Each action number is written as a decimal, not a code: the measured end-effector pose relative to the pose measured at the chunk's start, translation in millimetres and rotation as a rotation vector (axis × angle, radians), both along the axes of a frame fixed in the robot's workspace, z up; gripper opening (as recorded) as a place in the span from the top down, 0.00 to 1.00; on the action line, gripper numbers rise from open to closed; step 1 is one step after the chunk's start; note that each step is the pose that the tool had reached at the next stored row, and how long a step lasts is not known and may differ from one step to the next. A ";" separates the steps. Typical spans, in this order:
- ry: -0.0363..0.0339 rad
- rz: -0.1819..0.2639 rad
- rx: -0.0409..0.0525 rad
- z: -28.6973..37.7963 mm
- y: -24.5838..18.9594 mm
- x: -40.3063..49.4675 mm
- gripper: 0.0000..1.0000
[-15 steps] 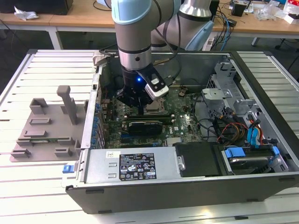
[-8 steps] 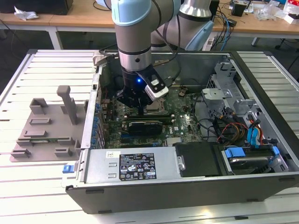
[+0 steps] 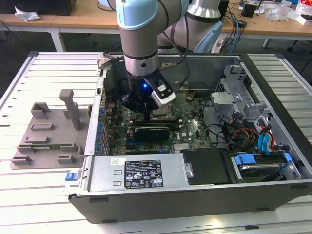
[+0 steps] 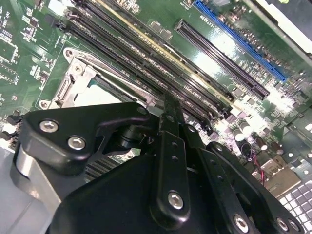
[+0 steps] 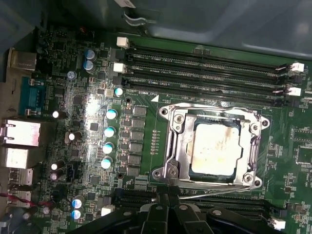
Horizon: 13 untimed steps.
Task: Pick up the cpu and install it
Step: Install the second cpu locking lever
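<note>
A: Hovering low inside the open computer case (image 3: 273,190), where was the gripper (image 5: 168,207)?
B: Just beside the socket frame (image 5: 178,146), over the motherboard (image 5: 92,97).
A: And the cpu (image 5: 214,146)?
B: Seated inside that frame, close ahead of the fingertips, which met and gripped nothing.

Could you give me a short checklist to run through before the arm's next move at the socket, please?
1. The cpu lies inside the socket frame: ok, its pale top plate shows in the opening in the first wrist view.
2. Cpu square to the frame: ok, its edges run parallel to the frame's.
3. The gripper is over the socket area of the motherboard: ok in the exterior view.
4. Gripper holds nothing: ok.
5. Memory slots beside the socket free of the arm: no.
6. Frame latched down: cannot tell.
</note>
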<state>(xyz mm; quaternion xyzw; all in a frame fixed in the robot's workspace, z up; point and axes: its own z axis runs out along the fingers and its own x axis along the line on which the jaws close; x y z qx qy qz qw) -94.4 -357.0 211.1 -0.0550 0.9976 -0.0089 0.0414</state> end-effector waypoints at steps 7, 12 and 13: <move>-0.0036 0.000 0.0572 0.1 -6.0 -0.1 0.89; -0.0046 0.000 0.0827 0.0 -14.0 0.0 0.89; -0.0047 0.000 0.0887 0.0 -16.4 0.0 0.89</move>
